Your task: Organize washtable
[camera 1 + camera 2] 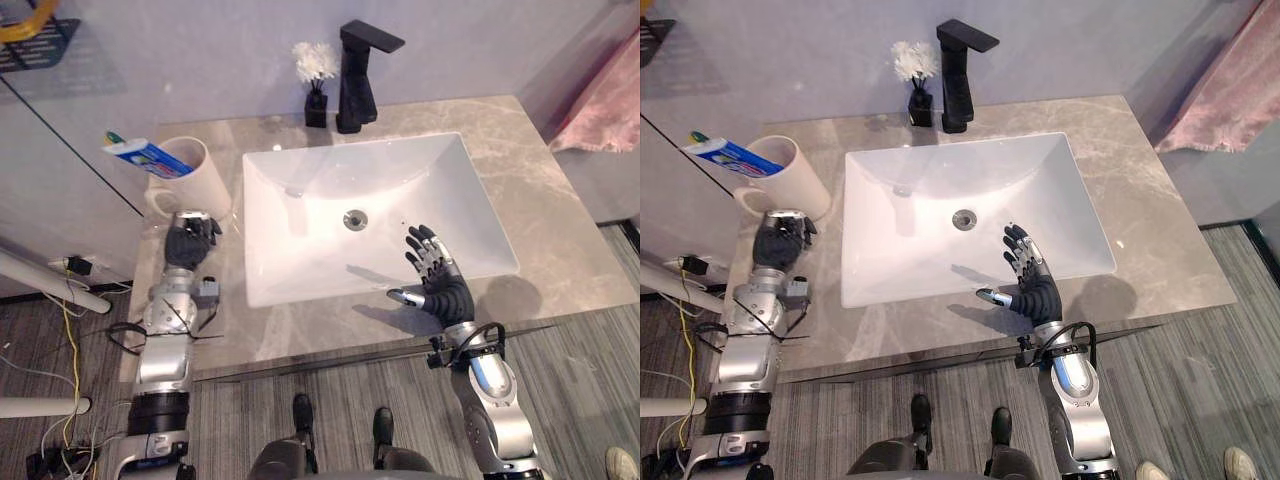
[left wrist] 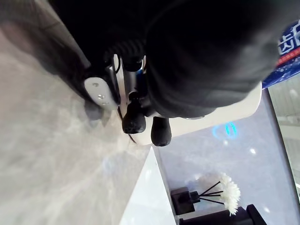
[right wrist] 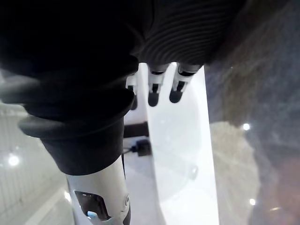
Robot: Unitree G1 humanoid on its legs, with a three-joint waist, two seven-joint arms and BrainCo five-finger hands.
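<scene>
Left of sink (image 1: 470,215), toothpaste (image 1: 146,157) in mug (image 1: 207,187); right hand (image 1: 441,282) splayed, left hand (image 1: 190,241) unclear.

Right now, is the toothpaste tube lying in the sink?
No, the toothpaste tube sticks out of the cream mug on the counter beside the sink, at the robot's left.

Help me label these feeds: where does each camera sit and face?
Left eye view: on the head, looking down at the sink, mug and tap; left hand and right hand show.
Right eye view: beside it, same scene and hands.
Left wrist view: on the left wrist, facing past its hand to the mug and flower vase.
Right wrist view: on the right wrist, facing along its hand into the sink.
Shared: mug, in head and left wrist views.
</scene>
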